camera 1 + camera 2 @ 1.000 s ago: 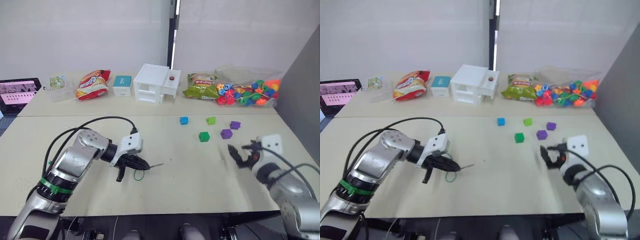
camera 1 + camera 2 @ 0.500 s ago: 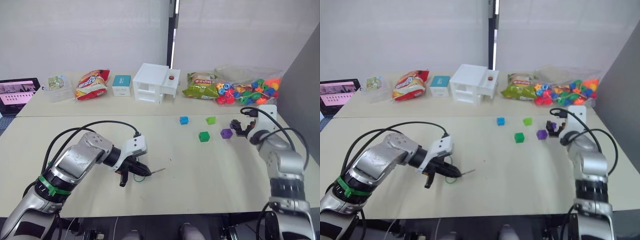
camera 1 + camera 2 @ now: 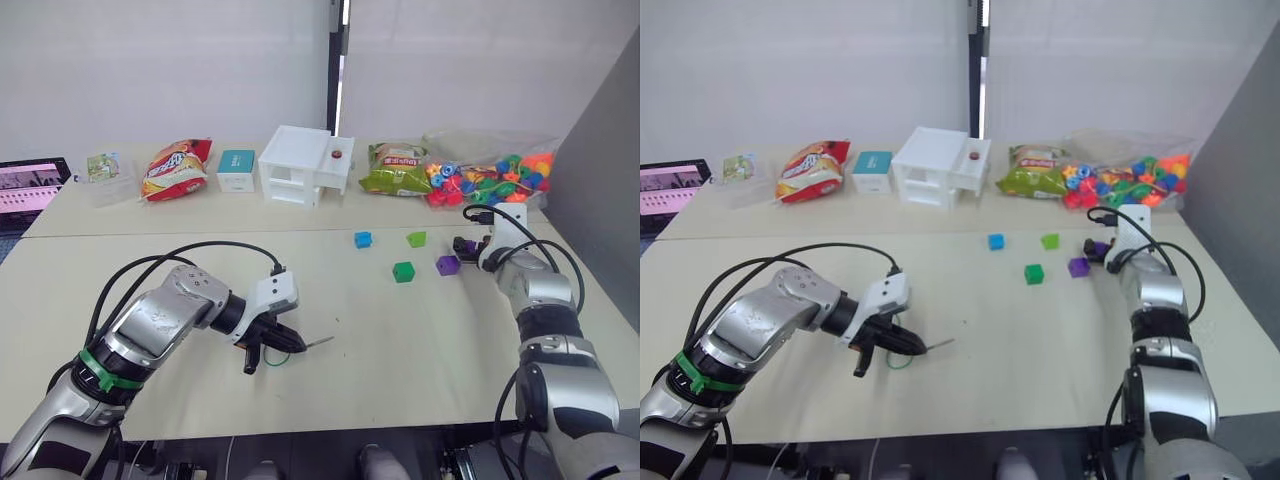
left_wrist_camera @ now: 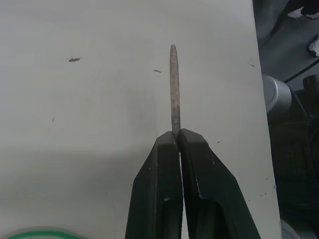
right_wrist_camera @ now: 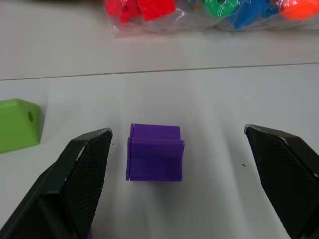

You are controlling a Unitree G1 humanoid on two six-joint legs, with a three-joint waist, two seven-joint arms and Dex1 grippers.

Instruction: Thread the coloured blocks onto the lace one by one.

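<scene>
My left gripper point(image 3: 283, 338) is shut on the lace's stiff dark tip point(image 4: 173, 89), which juts out past its fingers just above the table. The green lace point(image 3: 278, 355) curls in a small loop under it. My right gripper point(image 5: 177, 133) stands open around a purple block point(image 5: 155, 154) at the table's right, fingers point(image 5: 84, 169) apart on either side and not touching it. Another purple block point(image 3: 447, 264), a dark green block point(image 3: 403, 271), a light green block point(image 3: 416, 239) and a blue block point(image 3: 363, 239) lie loose nearby.
Along the back stand a clear bag of rounded beads point(image 3: 490, 180), a green snack bag point(image 3: 393, 170), a white box point(image 3: 300, 165), a teal box point(image 3: 236, 168), a red snack bag point(image 3: 178, 167), a clear container point(image 3: 105, 170) and a tablet point(image 3: 30, 180).
My right arm has swung from the table's front right up and away to the far purple block and now straddles it. The left gripper has barely shifted, still holding the lace tip.
</scene>
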